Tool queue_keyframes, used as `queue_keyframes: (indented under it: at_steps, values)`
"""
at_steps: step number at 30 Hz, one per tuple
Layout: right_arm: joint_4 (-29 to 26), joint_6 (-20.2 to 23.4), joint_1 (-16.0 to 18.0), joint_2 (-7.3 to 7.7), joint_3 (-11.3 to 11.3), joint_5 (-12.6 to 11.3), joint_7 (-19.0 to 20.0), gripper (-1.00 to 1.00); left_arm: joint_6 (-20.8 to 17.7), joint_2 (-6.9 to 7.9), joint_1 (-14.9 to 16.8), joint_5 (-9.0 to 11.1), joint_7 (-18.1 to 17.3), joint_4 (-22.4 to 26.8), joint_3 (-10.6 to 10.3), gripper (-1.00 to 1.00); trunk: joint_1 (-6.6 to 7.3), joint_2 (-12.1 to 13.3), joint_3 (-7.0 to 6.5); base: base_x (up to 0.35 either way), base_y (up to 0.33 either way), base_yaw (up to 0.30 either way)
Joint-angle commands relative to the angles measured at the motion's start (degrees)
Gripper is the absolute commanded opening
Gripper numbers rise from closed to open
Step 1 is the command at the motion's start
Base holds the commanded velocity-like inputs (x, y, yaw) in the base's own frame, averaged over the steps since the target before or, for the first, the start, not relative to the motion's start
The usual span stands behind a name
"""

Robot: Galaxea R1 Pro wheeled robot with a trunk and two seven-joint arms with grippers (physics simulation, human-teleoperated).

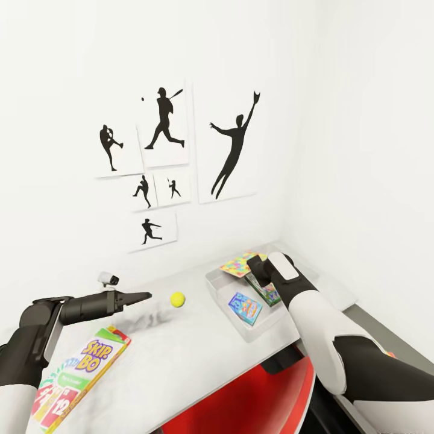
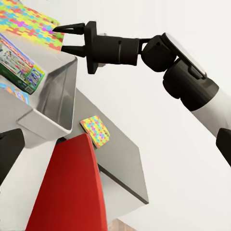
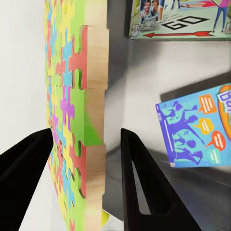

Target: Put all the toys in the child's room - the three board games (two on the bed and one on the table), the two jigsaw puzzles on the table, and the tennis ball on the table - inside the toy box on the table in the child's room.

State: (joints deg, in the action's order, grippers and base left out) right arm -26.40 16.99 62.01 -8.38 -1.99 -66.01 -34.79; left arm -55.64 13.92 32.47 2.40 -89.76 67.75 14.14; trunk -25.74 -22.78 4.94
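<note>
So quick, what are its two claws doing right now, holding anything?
Left claw: empty above the pale table, fingers wide apart; open.
Right claw: open around the bright multicoloured jigsaw puzzle board at the grey toy box.

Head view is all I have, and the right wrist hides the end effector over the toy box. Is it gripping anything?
Observer: Not gripping. In the right wrist view the right end effector is open, with one finger on each side of the jigsaw puzzle and a gap showing beside the puzzle's wooden edge.
Operator: I can't find the other puzzle. Where is it?
Observer: The left wrist view shows a second jigsaw puzzle lying flat on the grey top just past the toy box, next to the red chair.
</note>
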Motion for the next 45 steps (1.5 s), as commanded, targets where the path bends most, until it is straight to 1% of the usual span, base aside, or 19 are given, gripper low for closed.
queue_keyframes:
  at_steps: [1,10,14,19,29,33,39,45]
  values:
    - [0.0,0.25,0.06,0.0,-0.21,-0.08,-0.34,-1.0,-0.61,0.02,0.05,-0.02,-0.24,0.01,0.0,1.0,-0.04,-0.13,0.13,0.02,0.005,0.0]
    - [0.37,0.57,0.35,0.29,-0.21,0.0,-0.36,-1.0,-0.61,0.05,0.04,0.06,-0.24,0.01,0.01,1.0,-0.04,-0.13,0.13,0.004,0.001,0.0]
    - [0.41,0.71,0.38,0.67,-0.21,0.0,-0.38,-1.0,-0.61,0.05,0.05,0.06,-0.24,0.01,0.01,1.0,-0.04,-0.13,0.13,0.0,0.0,0.0]
    - [0.84,0.65,0.39,1.17,-0.21,0.01,-1.11,-1.0,-0.57,0.05,0.01,0.07,-0.24,0.01,0.01,1.0,-0.04,-0.13,0.13,0.0,0.0,0.0]
    - [1.01,0.15,0.39,1.4,-0.21,0.07,-2.32,-1.0,-0.55,0.05,0.03,0.07,-0.24,0.01,0.01,1.0,-0.04,-0.13,0.13,0.0,0.0,0.0]
    - [1.89,0.02,0.39,1.52,-0.21,0.09,-2.43,-1.0,-0.54,0.06,0.03,0.07,-0.24,0.01,0.01,1.0,-0.04,-0.13,0.13,0.0,0.0,0.0]
    - [3.03,0.01,0.39,2.22,-0.21,0.25,-2.43,-1.0,-0.53,0.05,0.01,0.07,-0.24,0.01,0.01,1.0,-0.04,-0.13,0.13,0.0,0.0,0.0]
    - [4.51,0.06,0.39,2.38,-0.19,0.59,-2.39,-1.0,-0.53,0.05,0.04,0.07,-0.24,0.01,-0.03,1.0,-0.04,-0.13,0.13,0.0,0.0,0.0]
